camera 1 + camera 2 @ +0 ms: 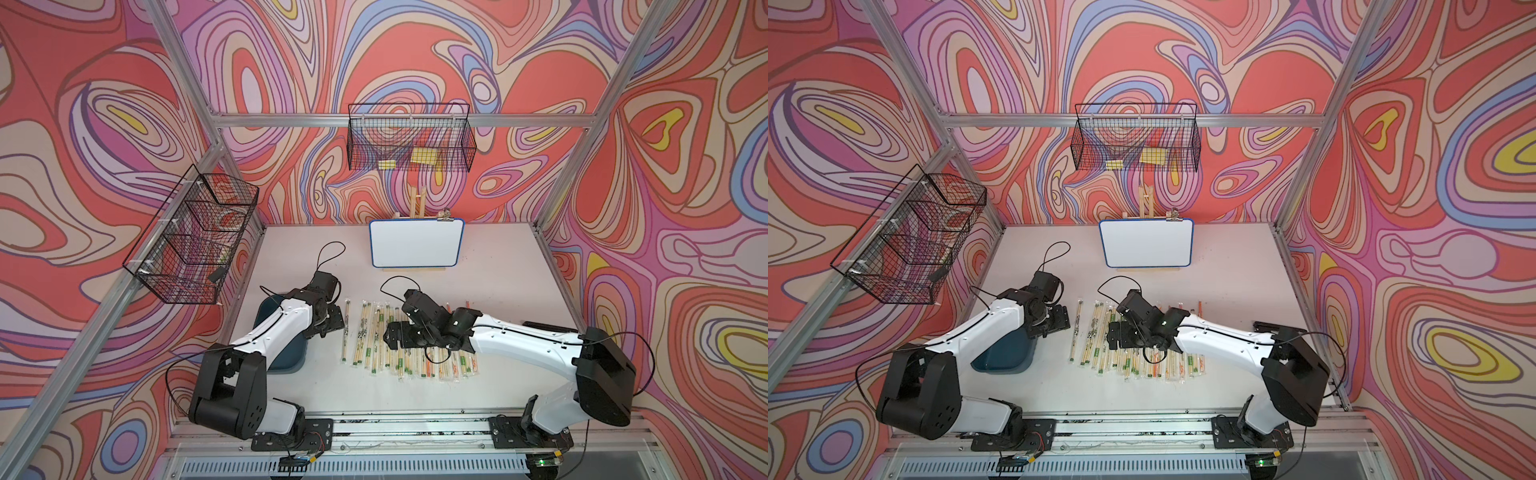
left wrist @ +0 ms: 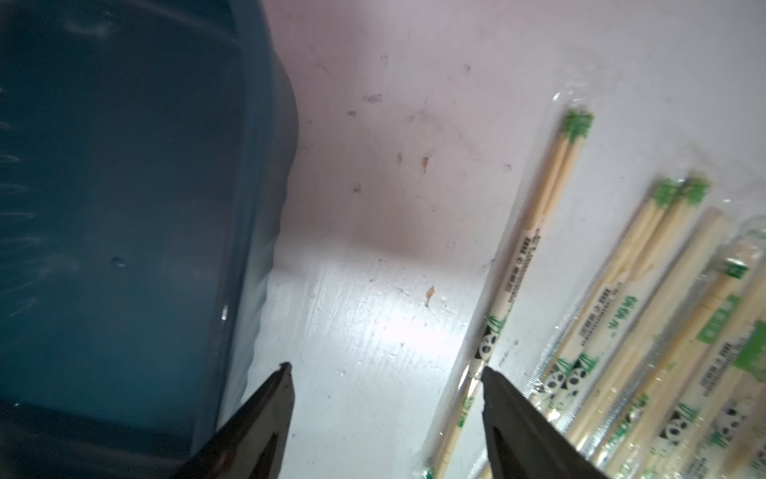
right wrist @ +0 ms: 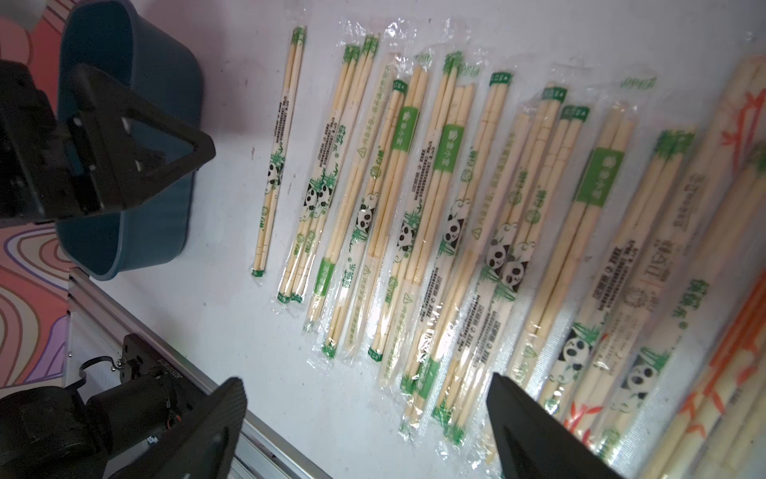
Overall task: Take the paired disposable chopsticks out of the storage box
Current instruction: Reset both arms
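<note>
L gripper (image 2: 385,369) is seen open and empty, low over the table (image 2: 373,269) betw. the storage box (image 2: 265,166), by the table's left edge, and the paired disposable chopsticks (image 3: 435,207), rowed mid-table. R gripper (image 3: 364,379) is open above the row. L is best lifted straight, sleeves unsnagged, and the box checked. Sleeves: pandas, green bamboo, orange marks; small print unreadable.

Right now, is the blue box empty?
Seems empty: the storage box shows only bare blue floor; the chopsticks lie on the table.
</note>
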{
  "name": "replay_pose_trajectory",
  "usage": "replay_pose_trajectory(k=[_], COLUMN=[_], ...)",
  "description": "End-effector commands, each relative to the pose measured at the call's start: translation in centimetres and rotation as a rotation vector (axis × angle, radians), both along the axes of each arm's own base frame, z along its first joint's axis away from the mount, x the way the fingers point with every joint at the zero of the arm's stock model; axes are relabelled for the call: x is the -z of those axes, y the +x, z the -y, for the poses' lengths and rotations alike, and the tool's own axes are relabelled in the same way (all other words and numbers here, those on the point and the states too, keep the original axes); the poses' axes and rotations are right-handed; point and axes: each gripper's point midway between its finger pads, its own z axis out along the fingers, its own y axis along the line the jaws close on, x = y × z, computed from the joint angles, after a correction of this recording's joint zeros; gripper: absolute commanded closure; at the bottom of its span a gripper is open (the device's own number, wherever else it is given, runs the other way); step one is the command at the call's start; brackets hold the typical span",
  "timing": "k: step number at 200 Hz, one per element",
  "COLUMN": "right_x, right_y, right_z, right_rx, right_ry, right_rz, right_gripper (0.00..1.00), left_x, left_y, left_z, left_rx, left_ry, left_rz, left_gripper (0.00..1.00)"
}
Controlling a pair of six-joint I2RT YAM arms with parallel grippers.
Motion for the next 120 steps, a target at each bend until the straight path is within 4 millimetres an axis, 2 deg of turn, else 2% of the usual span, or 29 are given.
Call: replay_pose_trajectory(k=[1, 19, 43, 70, 94, 120], right_x=[-3.4, -5.5, -9.2, -12.5, -13.9, -14.4], right_y=[2.2, 4.3, 6.9, 9.8, 12.5, 14.7], right_z=[2.2, 5.1, 9.2, 14.1, 19.6, 25.8], right_rx=[0.06, 0.131, 0.234, 0.37, 0.515, 0.671], right_ry=[-0.002, 0.011, -0.022, -0.166, -0.267, -0.332], right_rz=[0.083, 0.122, 0.225, 0.395, 0.513, 0.666], right_gripper=[0.02, 0.02, 0.02, 0.02, 0.02, 0.02], left_x=[-2.7, -4.8, -7.6, -10.4, -12.5, -14.1], left_y=[0.4, 0.7, 1.4, 2.4, 3.4, 3.9], left_z=[1.0, 1.3, 1.7, 0.8, -0.9, -2.4], left_rx=[0.059, 0.081, 0.119, 0.115, 0.07, 0.087], left_ry=[-0.051, -0.072, -0.088, -0.021, 0.052, 0.152], left_rz=[0.057, 0.12, 0.208, 0.336, 0.522, 0.754], left_gripper=[0.15, 0.01, 0.0, 0.0, 0.0, 0.0])
